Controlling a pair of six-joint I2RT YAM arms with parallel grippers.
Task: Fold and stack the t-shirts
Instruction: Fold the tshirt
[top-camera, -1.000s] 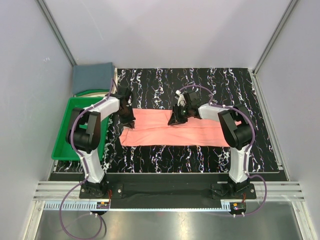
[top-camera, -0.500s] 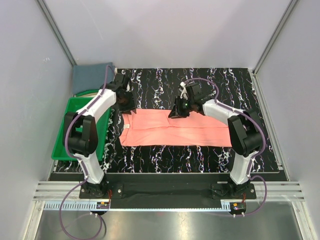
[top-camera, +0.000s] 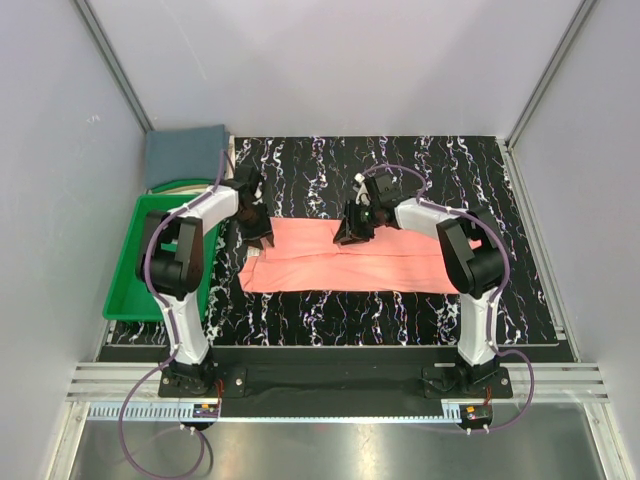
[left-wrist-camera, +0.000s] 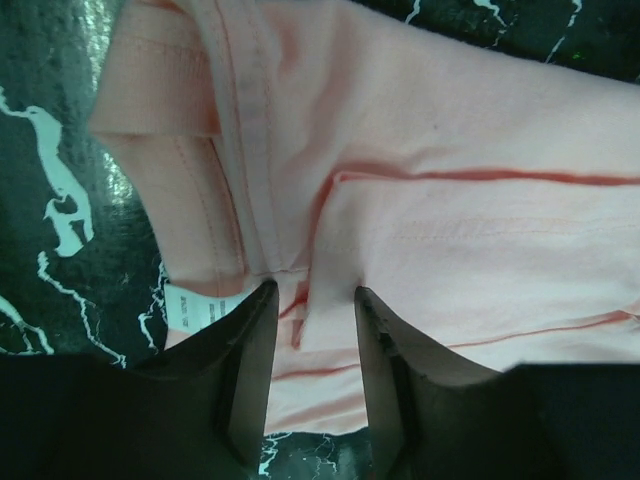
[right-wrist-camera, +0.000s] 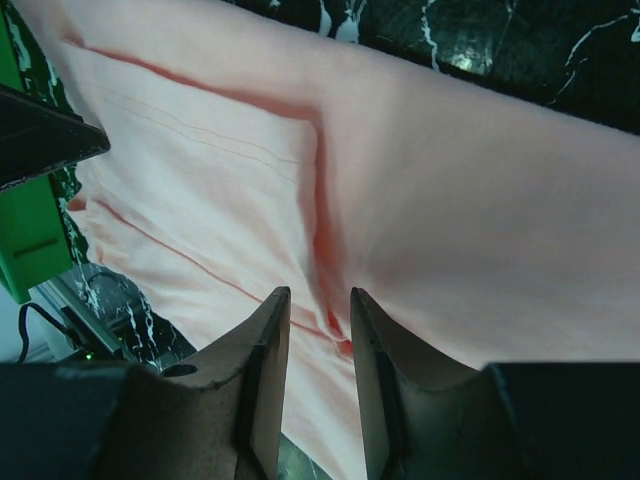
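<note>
The salmon-pink t-shirt (top-camera: 360, 262) lies folded into a long strip across the middle of the black marbled table. Its white neck label (left-wrist-camera: 195, 305) shows at the left end. My left gripper (top-camera: 258, 234) is down on the strip's far left corner, jaws a little apart over a small flap of pink cloth (left-wrist-camera: 312, 290). My right gripper (top-camera: 347, 235) is down on the far edge near the middle, jaws narrowly apart over a crease (right-wrist-camera: 320, 292). The slate blue-grey t-shirt (top-camera: 185, 154) lies folded at the back left corner.
A green plastic tray (top-camera: 128, 262) stands at the left edge, beside the left arm; it also shows in the right wrist view (right-wrist-camera: 28, 240). Grey walls close in the back and both sides. Marbled table (top-camera: 440, 180) shows behind and in front of the shirt.
Both grippers moved toward the back wall, then came forward again onto the shirt's far edge. The pink shirt lies much as before.
</note>
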